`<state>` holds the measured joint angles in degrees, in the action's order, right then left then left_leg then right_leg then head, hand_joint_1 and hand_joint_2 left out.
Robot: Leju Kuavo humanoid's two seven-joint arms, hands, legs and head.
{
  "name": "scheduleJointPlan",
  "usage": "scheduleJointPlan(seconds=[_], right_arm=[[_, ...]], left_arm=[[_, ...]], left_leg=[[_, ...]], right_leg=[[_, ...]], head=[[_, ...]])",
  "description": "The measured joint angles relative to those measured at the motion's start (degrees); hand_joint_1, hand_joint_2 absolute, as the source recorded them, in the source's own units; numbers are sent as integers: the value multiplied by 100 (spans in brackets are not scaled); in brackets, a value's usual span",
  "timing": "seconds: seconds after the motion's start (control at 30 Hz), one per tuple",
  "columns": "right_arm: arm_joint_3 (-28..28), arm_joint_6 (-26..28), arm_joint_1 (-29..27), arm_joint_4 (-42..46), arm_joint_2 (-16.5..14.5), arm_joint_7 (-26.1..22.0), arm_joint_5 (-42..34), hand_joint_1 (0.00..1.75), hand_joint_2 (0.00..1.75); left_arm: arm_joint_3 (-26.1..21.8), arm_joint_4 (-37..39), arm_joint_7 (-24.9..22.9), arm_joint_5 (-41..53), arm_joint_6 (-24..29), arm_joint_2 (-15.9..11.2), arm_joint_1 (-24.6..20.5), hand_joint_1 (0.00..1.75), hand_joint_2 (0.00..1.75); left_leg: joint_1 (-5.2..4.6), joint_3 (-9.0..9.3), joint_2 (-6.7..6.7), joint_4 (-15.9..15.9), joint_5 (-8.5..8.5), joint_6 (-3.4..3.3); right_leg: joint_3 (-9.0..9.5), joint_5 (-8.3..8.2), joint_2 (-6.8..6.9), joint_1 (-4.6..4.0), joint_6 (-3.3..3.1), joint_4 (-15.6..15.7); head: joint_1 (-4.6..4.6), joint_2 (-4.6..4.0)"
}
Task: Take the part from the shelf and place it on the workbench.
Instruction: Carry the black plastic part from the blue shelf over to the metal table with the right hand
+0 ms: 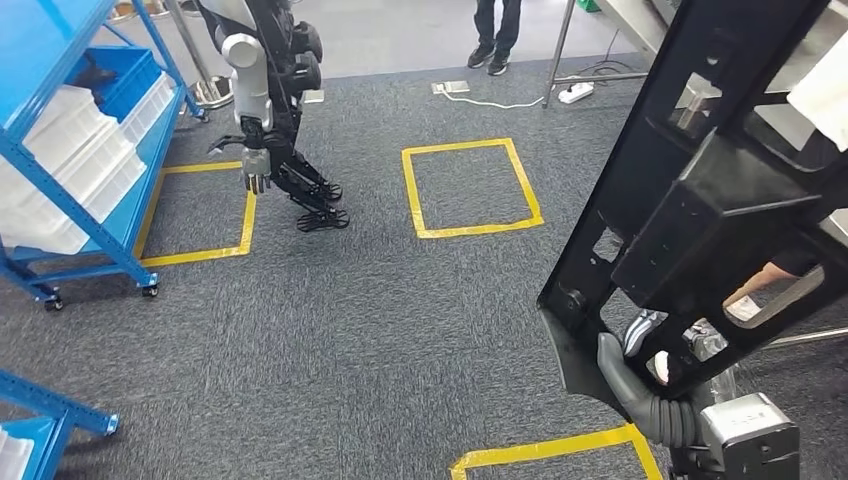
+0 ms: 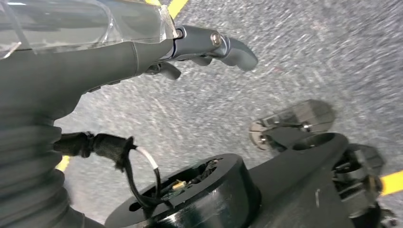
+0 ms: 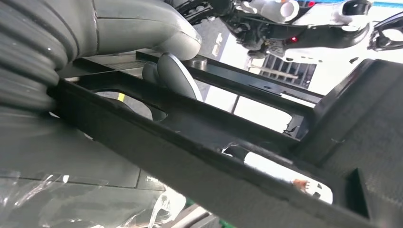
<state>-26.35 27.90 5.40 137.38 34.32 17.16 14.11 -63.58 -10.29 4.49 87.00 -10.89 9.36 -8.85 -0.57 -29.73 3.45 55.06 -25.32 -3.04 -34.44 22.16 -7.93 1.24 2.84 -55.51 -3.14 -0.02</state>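
Right hand (image 1: 655, 385) grasping black frame part (image 1: 700, 200) by lower edge, held tilted above carpet. Left hand (image 2: 209, 47) released, empty. Keep grip firm (long part, top-heavy), carry level toward bench.

— What kind of place is this?
— A robotics test hall or workshop: grey carpet floor (image 1: 330, 330) marked with yellow tape squares (image 1: 470, 188), like stations.
— What else points to that?
— A blue wheeled shelf rack (image 1: 75, 150) loaded with white bins (image 1: 75, 140), a second humanoid robot (image 1: 275, 110) standing beside one square, a power strip (image 1: 576, 92) with its cable on the floor, and a person (image 1: 497, 35) standing at the far edge.
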Motion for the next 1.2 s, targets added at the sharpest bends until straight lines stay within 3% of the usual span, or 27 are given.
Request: scheduleJointPlan(seconds=[0.03, 0.1, 0.13, 0.17, 0.2, 0.23, 0.27, 0.3, 0.37, 0.43, 0.5, 0.53, 0.6, 0.67, 0.73, 0.77, 0.83, 0.9, 0.97, 1.03, 1.1, 1.17, 1.2], right_arm=[[2, 26, -40, 3, 1, 9, 19, 175, 175], [7, 69, -93, 7, 7, 24, 62, 175, 175], [9, 85, -114, 8, 10, 31, 78, 175, 175], [11, 99, -138, 8, 14, 36, 90, 175, 175], [12, 109, -162, 8, 16, 43, 95, 175, 175], [12, 114, -185, 8, 16, 49, 97, 175, 175], [11, 115, -200, 8, 16, 52, 97, 175, 175], [11, 115, -204, 8, 17, 55, 97, 175, 175], [12, 117, -205, 8, 17, 58, 97, 175, 175], [12, 116, -198, 9, 17, 62, 98, 175, 175], [11, 107, -180, 10, 17, 66, 96, 175, 175], [10, 99, -158, 10, 17, 68, 92, 175, 175], [7, 71, -78, 11, 17, 72, 78, 175, 175], [-6, 26, 30, 11, 15, 74, 52, 175, 175], [-23, -15, 111, 10, 11, 74, 28, 175, 175], [-31, -29, 137, 10, 10, 77, 20, 175, 175], [-42, -45, 179, 10, 10, 84, -5, 175, 175], [-50, -47, 216, 10, 10, 91, -31, 175, 175], [-55, -43, 228, 10, 13, 97, -44, 175, 175], [-56, -33, 212, 10, 27, 102, -54, 175, 175], [-56, -9, 203, 10, 44, 96, -56, 175, 175], [-54, 25, 185, 9, 58, 77, -54, 175, 175], [-54, 39, 153, 9, 63, 65, -55, 175, 175]], left_arm=[[0, 0, -99, 2, -33, 1, -17, 0, 175], [0, 0, -246, 5, -81, -1, -34, 0, 175], [0, 0, -291, 7, -94, -4, -37, 0, 175], [-1, 0, -316, 8, -99, -10, -36, 0, 175], [-1, 0, -321, 7, -99, -16, -35, 0, 175], [-1, 0, -311, 4, -98, -21, -33, 0, 175], [-1, 0, -290, 1, -98, -26, -28, 0, 175], [-2, 0, -268, -3, -98, -28, -23, 0, 175], [-3, -1, -230, -7, -98, -43, -9, 0, 175], [-2, -2, -130, -10, -98, -66, 5, 0, 175], [-2, -2, 106, -20, -98, -76, 23, 0, 175], [-2, -2, 250, -25, -97, -77, 28, 0, 175], [-3, -2, 509, -30, -95, -71, 32, 0, 175], [-4, -2, 659, -31, -93, -59, 35, 0, 175], [-7, -2, 701, -31, -95, -49, 17, 0, 175], [-7, -2, 696, -31, -91, -44, 6, 0, 175], [-7, -2, 616, -30, -83, -33, 16, 0, 175], [-10, -2, 483, -28, -84, -29, 54, 0, 175], [-18, -2, 342, -27, -96, -28, 64, 0, 175], [-22, -2, 197, -25, -137, -20, 39, 0, 175], [-23, -1, 65, -22, -181, -8, 24, 0, 175], [-26, 0, -26, -19, -196, -4, 23, 0, 175], [-28, 0, -60, -18, -198, -5, 24, 0, 175]], left_leg=[[0, 17, -70, -27, 22, -23], [14, 44, -222, -84, 69, -76], [12, 48, -297, -94, 78, -91], [9, 46, -370, -94, 76, -102], [6, 44, -446, -93, 73, -105], [5, 43, -526, -92, 67, -105], [8, 47, -607, -91, 58, -100], [13, 55, -686, -89, 46, -86], [4, 86, -828, -82, 4, -33], [-29, 122, -950, -76, -48, 32], [-37, 165, -1065, -80, -87, 91], [-24, 179, -1062, -60, -115, 127], [13, 65, -810, 253, -327, 198], [34, -300, -484, 1036, -719, 234], [33, -632, -391, 1706, -933, 233], [32, -662, -379, 1747, -878, 222], [33, -413, -297, 1161, -491, 170], [34, -89, -27, 341, -122, 105], [14, 25, 113, 4, -23, 66], [4, 47, -14, -44, 4, 19], [20, 73, -164, -108, 54, -48], [17, 79, -309, -137, 76, -84], [13, 76, -384, -135, 75, -89]], right_leg=[[-18, 17, 52, 3, 25, -27], [-164, 234, 349, -10, 62, -360], [-305, 429, 546, -17, 75, -699], [-474, 628, 650, -17, 94, -1091], [-626, 770, 696, -10, 114, -1438], [-698, 810, 721, 0, 132, -1617], [-665, 747, 746, 11, 148, -1582], [-512, 596, 800, 22, 163, -1312], [-60, 276, 1057, 23, 179, -500], [171, 165, 1209, 5, 115, -61], [163, 173, 1091, -12, 13, -32], [158, 169, 1023, -9, -27, -28], [147, 142, 899, 5, -100, -14], [121, 121, 770, 7, -148, -12], [100, 108, 622, -1, -169, -14], [100, 103, 546, -4, -171, -15], [108, 91, 378, -4, -159, -15], [93, 72, 218, -6, -125, -23], [54, 46, 89, -1, -65, -20], [22, 21, -5, 21, 6, -10], [-80, 154, 211, 13, 54, -213], [-362, 523, 572, -8, 84, -856], [-536, 703, 662, -4, 101, -1253]], head=[[1, 0], [10, 0], [15, 0], [20, 0], [20, 0], [20, 0], [21, 0], [20, 0], [21, 0], [17, 0], [12, 0], [11, 0], [10, 0], [9, 0], [9, 0], [8, 0], [8, 0], [8, 0], [9, 0], [10, 0], [17, 0], [25, 0], [26, 0]])
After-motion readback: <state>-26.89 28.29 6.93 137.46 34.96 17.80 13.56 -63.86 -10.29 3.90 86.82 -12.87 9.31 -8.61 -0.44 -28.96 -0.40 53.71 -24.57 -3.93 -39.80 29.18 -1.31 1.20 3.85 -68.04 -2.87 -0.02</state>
